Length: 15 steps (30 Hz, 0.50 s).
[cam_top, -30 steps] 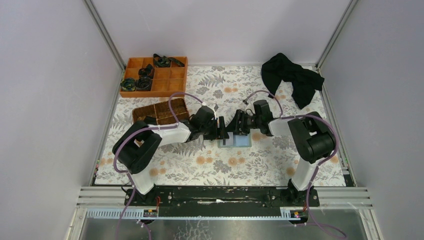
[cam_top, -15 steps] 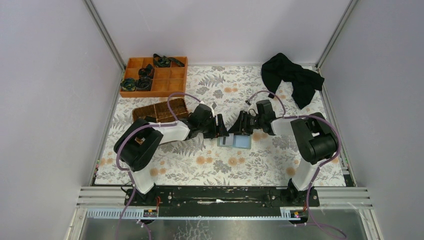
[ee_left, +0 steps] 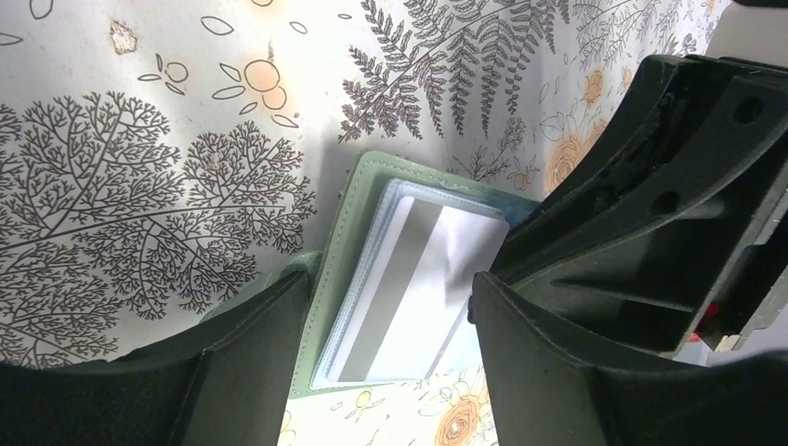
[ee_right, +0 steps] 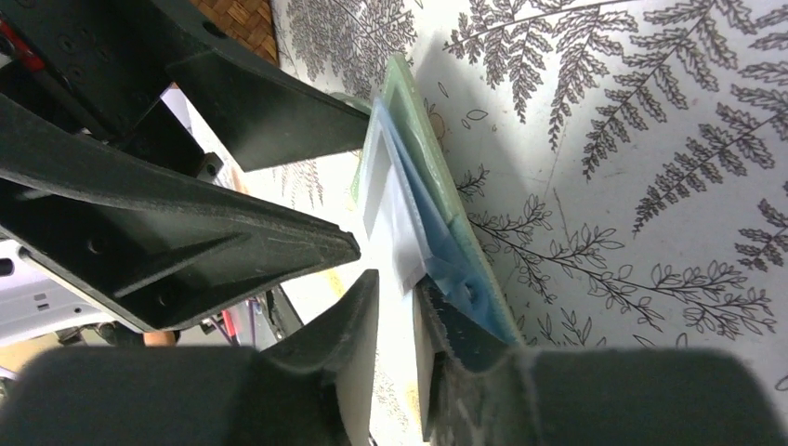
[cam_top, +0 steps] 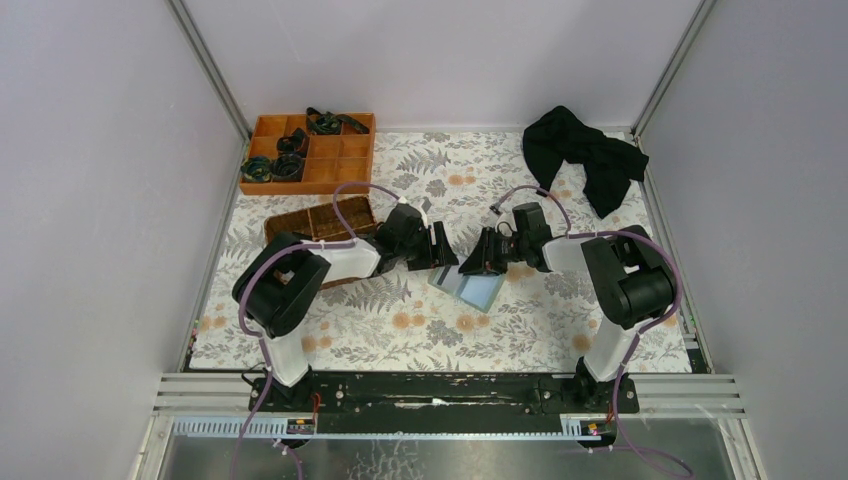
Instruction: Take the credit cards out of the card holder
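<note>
Two pincers at the card holder (ee_left: 331,279); left pincer (ee_left: 390,283) wide astride it; right pincer (ee_right: 398,283) closing at its edge.

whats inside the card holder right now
A whitish card with a grey stripe lies on top in the open card holder, over its light blue lining. Whatever sits beneath that card, and how many more, is covered.

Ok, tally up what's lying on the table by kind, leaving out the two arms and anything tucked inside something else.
Orange divided tray: 1
Brown wicker basket: 1
Black cloth: 1
Card holder: 1
Total: 4
</note>
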Motion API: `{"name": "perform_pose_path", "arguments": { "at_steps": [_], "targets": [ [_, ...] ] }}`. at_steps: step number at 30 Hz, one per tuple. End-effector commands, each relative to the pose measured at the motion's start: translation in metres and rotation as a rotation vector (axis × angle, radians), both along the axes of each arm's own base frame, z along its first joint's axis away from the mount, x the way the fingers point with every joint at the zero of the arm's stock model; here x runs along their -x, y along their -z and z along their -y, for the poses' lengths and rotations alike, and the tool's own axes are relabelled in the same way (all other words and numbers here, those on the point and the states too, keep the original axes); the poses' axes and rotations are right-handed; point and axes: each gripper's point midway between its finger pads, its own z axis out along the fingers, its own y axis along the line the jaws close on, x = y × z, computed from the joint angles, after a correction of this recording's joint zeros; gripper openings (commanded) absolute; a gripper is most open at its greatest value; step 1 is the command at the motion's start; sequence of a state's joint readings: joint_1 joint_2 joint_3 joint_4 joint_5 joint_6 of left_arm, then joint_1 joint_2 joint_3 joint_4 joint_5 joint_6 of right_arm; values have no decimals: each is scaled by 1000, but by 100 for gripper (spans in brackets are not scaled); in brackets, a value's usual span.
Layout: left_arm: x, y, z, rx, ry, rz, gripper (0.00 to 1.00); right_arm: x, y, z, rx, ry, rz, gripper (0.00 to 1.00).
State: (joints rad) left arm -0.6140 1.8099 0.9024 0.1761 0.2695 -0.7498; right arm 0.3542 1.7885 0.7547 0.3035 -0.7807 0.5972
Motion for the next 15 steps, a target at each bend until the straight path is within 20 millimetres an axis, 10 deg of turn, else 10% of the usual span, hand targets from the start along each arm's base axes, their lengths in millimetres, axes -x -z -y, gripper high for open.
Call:
{"name": "perform_pose_path", "arguments": {
  "at_steps": [1, 4, 15],
  "targets": [
    [-5, 35, -18, -97, -53, -36, 73, 2, -17, -4, -34, -37, 35, 18],
    [-6, 37, -18, -98, -54, -39, 73, 3, -16, -3, -31, -38, 34, 2],
    [-13, 59, -25, -130, -89, -79, 73, -1, -22, 7, -28, -32, 39, 0]
  ]
}}
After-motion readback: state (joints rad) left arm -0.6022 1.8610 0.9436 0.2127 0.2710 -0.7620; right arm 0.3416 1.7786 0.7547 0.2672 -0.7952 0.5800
